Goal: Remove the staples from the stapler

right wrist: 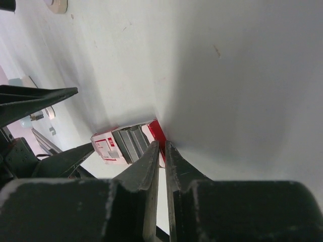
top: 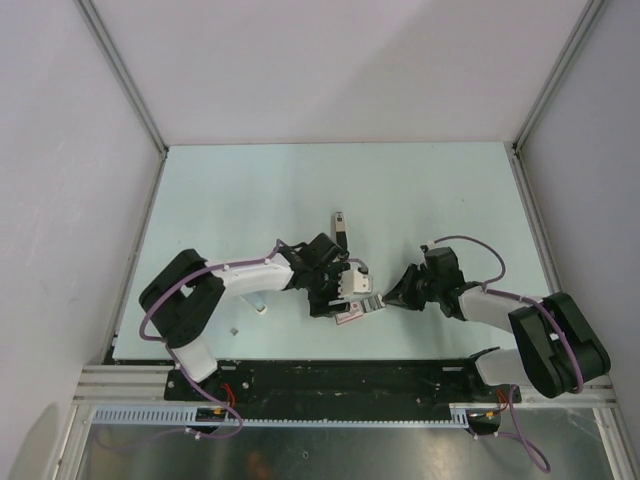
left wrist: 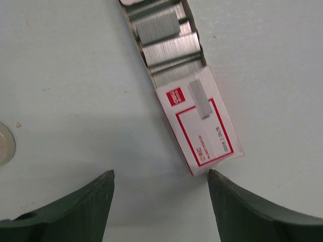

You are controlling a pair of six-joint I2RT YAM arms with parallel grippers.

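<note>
The stapler (top: 340, 228), slim and black with a silvery strip, lies on the table beyond both grippers, untouched; its pale end shows in both wrist views. A white and red staple box (left wrist: 204, 126) lies with its tray slid out, showing rows of staples (left wrist: 169, 48). One loose staple strip (left wrist: 202, 98) rests on the box sleeve. My left gripper (left wrist: 161, 176) is open and empty over the sleeve end of the box (top: 358, 305). My right gripper (right wrist: 162, 145) is closed on the red end of the tray (right wrist: 155, 130); it also shows in the top view (top: 392, 298).
The stapler's pale round end shows left of the box in the left wrist view. Two small bits (top: 258, 308) lie near the left arm. Walls enclose the table on three sides, and the left gripper's fingers (right wrist: 35, 98) cross the right wrist view.
</note>
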